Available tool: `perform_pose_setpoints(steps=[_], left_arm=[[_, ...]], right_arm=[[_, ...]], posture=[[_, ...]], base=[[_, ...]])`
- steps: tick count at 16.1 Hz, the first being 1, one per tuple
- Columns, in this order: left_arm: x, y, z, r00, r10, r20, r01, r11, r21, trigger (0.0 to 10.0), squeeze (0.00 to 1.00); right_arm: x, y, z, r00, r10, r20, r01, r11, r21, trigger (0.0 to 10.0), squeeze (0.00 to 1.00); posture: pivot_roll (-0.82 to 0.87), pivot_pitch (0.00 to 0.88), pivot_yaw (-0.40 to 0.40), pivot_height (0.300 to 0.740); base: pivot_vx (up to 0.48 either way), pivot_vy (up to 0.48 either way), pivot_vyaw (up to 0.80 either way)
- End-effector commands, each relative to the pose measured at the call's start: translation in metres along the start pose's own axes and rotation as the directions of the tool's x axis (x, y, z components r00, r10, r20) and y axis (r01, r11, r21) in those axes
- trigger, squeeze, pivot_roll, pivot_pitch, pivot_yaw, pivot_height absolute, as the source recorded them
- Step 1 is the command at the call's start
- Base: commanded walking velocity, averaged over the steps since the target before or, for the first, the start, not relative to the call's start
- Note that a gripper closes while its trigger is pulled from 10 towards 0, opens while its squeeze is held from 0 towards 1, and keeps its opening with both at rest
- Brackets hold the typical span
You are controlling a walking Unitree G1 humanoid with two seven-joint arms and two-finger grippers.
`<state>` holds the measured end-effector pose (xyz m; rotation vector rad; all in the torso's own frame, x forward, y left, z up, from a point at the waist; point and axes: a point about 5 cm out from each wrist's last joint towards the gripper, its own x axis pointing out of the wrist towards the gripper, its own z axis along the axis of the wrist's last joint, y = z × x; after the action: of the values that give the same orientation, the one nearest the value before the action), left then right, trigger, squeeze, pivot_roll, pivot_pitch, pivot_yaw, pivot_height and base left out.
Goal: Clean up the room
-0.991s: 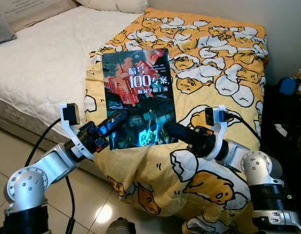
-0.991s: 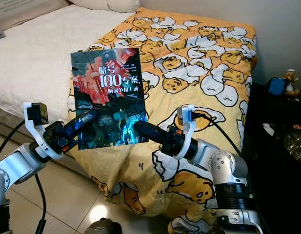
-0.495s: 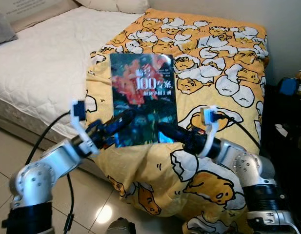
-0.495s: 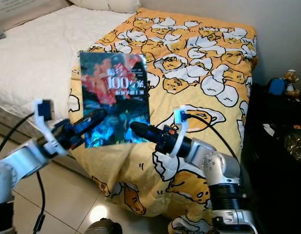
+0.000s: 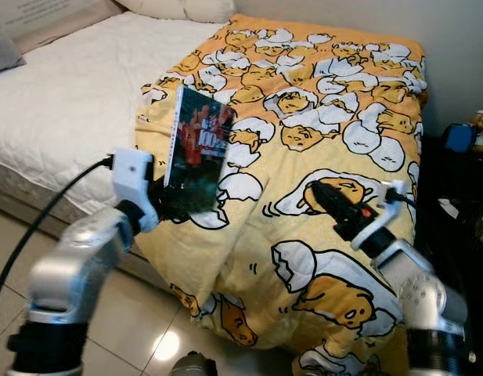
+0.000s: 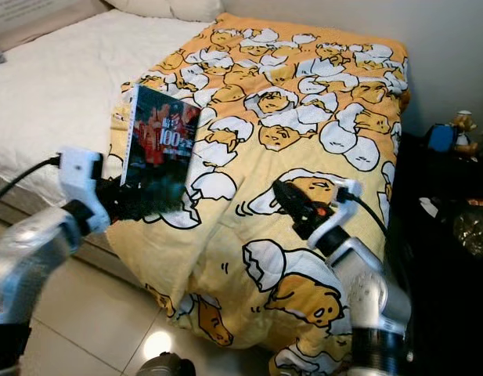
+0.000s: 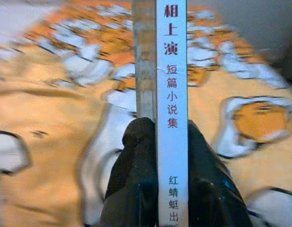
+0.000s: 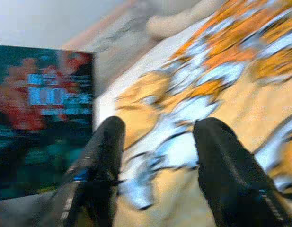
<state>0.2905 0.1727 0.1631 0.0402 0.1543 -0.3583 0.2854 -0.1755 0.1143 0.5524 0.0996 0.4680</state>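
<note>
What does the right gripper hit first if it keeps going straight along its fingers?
Probably the yellow blanket: the right gripper, open, points across it, past the book clamped upright in the left gripper. Depth is unclear.

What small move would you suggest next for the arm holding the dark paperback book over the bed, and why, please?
Probably carry it clear of the bed. The left gripper is shut on the dark paperback book with red cover art, pinching it at the spine and holding it upright above the yellow cartoon-egg blanket. The right gripper is open, apart from the book, so the left arm alone carries it.
</note>
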Motion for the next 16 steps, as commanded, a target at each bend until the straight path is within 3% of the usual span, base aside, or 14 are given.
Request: perform_pose_setpoints(steps=[1, 2, 4, 6, 10, 16], left_arm=[[0.001, -0.001, 0.008, 0.997, 0.060, 0.056, -0.064, 0.995, 0.077, 10.0, 0.00], [0.001, -0.001, 0.008, 0.993, 0.097, 0.064, -0.103, 0.989, 0.110, 10.0, 0.00], [0.000, -0.005, 0.002, 0.983, 0.170, 0.075, -0.180, 0.970, 0.165, 10.0, 0.00], [-0.001, -0.009, -0.003, 0.981, 0.181, 0.066, -0.191, 0.963, 0.188, 10.0, 0.00], [-0.003, -0.006, -0.014, 0.981, 0.192, 0.041, -0.196, 0.954, 0.227, 10.0, 0.00], [-0.009, -0.017, -0.032, 0.982, 0.190, -0.025, -0.180, 0.960, 0.214, 10.0, 0.00]], right_arm=[[0.002, 0.004, 0.004, 0.999, -0.047, 0.023, 0.048, 0.995, -0.084, 10.0, 1.00], [0.003, 0.006, 0.003, 0.996, -0.079, 0.030, 0.082, 0.990, -0.116, 10.0, 1.00], [0.011, 0.006, -0.011, 0.965, -0.258, 0.042, 0.262, 0.950, -0.171, 10.0, 1.00], [0.014, 0.010, -0.017, 0.949, -0.313, 0.037, 0.314, 0.931, -0.186, 10.0, 0.00], [0.012, 0.007, -0.021, 0.925, -0.381, 0.015, 0.370, 0.889, -0.271, 10.0, 0.00], [0.002, 0.002, -0.024, 0.899, -0.438, 0.014, 0.424, 0.862, -0.279, 10.0, 0.00]], posture=[[-0.10, 0.000, 0.039, 0.740], [-0.10, 0.000, 0.039, 0.740], [-0.08, 0.000, 0.004, 0.740], [-0.06, 0.000, -0.018, 0.740], [-0.09, 0.000, -0.014, 0.740], [-0.10, 0.000, -0.001, 0.740]], base=[[0.000, 0.000, 0.00], [0.000, 0.000, 0.00], [0.000, 0.000, 0.00], [0.000, 0.000, 0.00], [0.000, 0.442, -0.63], [0.000, 0.480, -0.66]])
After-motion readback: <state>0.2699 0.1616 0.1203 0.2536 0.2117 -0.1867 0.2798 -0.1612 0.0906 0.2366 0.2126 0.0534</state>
